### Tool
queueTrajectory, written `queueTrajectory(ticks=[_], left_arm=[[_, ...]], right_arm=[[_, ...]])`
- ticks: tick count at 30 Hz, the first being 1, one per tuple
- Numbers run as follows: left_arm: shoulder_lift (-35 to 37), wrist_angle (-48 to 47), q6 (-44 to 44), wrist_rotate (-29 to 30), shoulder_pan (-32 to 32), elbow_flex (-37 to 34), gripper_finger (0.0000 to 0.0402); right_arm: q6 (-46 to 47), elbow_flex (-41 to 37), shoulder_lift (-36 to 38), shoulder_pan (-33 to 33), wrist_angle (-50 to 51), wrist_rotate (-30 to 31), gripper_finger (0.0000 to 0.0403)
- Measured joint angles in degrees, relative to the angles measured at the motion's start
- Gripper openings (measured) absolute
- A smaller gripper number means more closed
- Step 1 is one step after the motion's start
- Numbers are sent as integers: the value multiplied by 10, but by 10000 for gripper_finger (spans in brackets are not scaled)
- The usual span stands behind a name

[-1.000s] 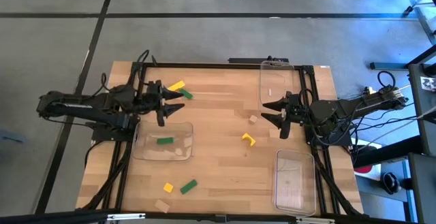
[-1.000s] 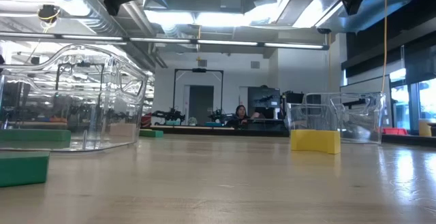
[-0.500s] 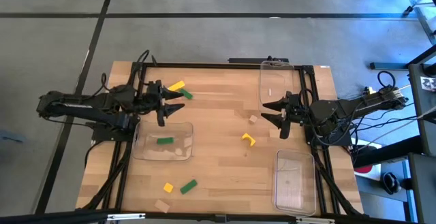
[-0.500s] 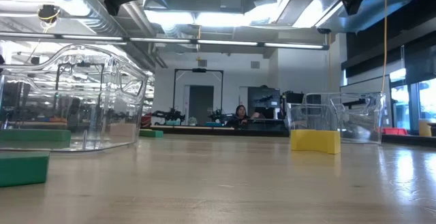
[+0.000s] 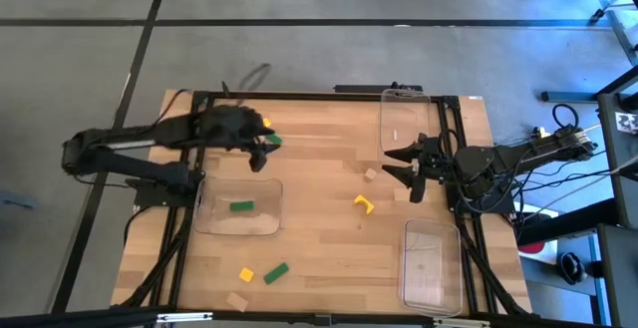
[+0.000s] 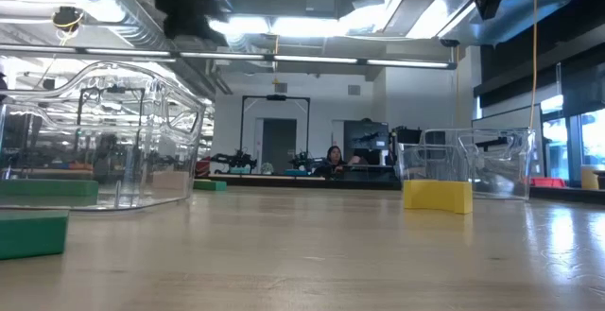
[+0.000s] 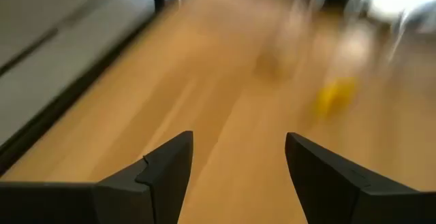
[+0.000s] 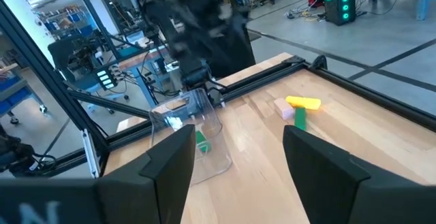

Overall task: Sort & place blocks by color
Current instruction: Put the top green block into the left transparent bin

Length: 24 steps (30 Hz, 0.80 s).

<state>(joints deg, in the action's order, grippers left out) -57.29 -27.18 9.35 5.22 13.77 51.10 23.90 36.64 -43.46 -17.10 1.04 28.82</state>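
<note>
The pale wood worktop (image 5: 319, 183) has a black frame and stands on grey floor in a workshop with ceiling lights; a person (image 6: 333, 157) sits far behind. No writing is readable. Blocks (image 5: 364, 203) lie scattered, one green block (image 5: 240, 206) inside a clear tray (image 5: 267, 220). The left hand (image 5: 261, 152) and right hand (image 5: 397, 162) hover wide and empty.

Pretty clearly a robotics lab: wooden table (image 5: 319, 238) in a black metal frame (image 5: 299, 96) on grey concrete floor (image 5: 299, 29), exposed ducts and strip lights (image 6: 284, 27) overhead, more robot arms (image 6: 232, 160) across the room, a person at a desk (image 6: 333, 157), blinking equipment racks (image 8: 338, 3)
</note>
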Motion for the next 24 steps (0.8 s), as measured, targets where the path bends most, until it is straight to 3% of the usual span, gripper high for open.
queueTrajectory(ticks=[3,5,8,12,18,24], left_arm=[[-81,-92,-150,-44,45,51,226],[-132,-142,-266,-44,65,76,226],[-201,-170,-423,-14,87,94,226],[-279,-165,-562,35,110,98,226],[-375,-147,-649,44,148,99,226],[-435,-103,-655,36,180,99,226]], right_arm=[[0,0,0,0,0,0,225],[0,0,0,0,0,0,225],[0,0,0,0,1,0,225],[17,0,0,0,1,1,225],[59,-1,-5,0,2,7,225],[73,-1,-18,0,0,7,225]])
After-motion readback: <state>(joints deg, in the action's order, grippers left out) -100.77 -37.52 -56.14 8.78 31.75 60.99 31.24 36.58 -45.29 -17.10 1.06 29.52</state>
